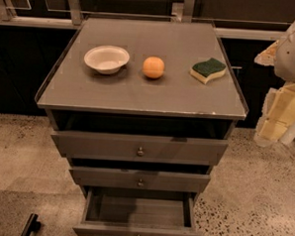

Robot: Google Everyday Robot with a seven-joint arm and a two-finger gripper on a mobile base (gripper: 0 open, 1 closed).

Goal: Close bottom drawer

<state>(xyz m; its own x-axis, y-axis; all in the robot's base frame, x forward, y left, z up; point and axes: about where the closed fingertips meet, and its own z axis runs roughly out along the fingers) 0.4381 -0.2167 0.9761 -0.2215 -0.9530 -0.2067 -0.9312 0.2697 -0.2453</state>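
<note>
The btm drawer sits pulled well out. Gripper hangs off the counter's right side, clear of it; can't tell whether it's spread or closed

The bench has a flat grey-brown top with a thin raised lip along its sides and a scuffed front edge. Three things lie on it in a row across its far half, well apart from one another: a white bowl standing upright at the left, an orange in the middle, and a sponge, green face up over yellow, at the right. The tool hangs off to the bench's right side, clear of the top
</note>
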